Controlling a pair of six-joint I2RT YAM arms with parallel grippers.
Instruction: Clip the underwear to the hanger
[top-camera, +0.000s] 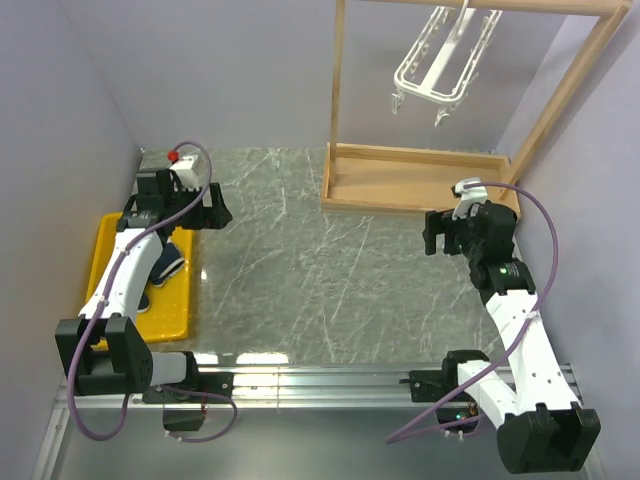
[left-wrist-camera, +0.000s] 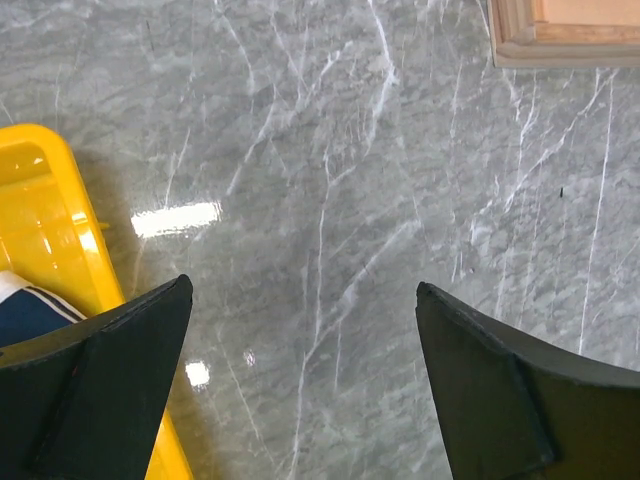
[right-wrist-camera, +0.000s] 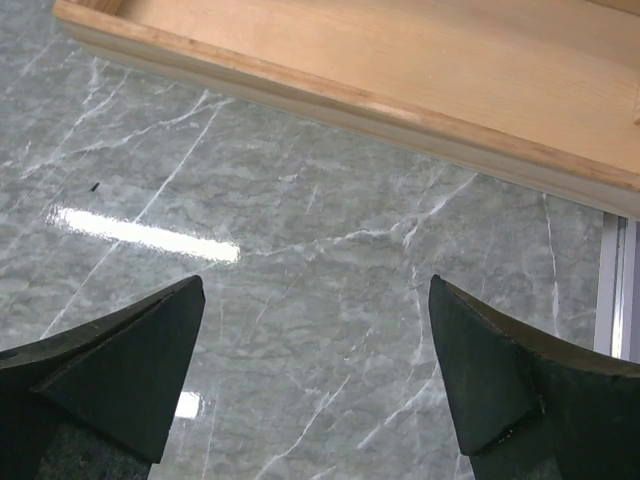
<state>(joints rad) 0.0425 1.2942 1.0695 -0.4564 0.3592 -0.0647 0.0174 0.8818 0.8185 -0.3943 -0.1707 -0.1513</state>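
Underwear (top-camera: 168, 265) not yet collected; it lies in the yellow tray (top-camera: 108, 232) at the left of the worktop (top-camera: 320, 290), partly hidden beneath the left arm; the left wrist view shows only a navy corner with white trim.

Worktop: grey marble, glossy.

Wooden rack (top-camera: 420, 190): stands at the far right; base on the worktop.

Hanger (top-camera: 440, 62): white frame hung from the rack's top bar, well apart from the garment; clips (top-camera: 398, 100) dangle below it.

Left end effector (top-camera: 215, 207): fingers spread, nothing between them; positioned over bare worktop just beside the tray's inner rim.

Right end effector (top-camera: 432, 232): fingers likewise spread and unloaded, near the rack base.

Assessment: the step in hand appears to be the pick-up. Recommended practice: bring the left end effector back over the tray, descend on a bunched part or the waistband, close firmly on fabric only, lift clear of the rim; an edge should hang free for a clip.
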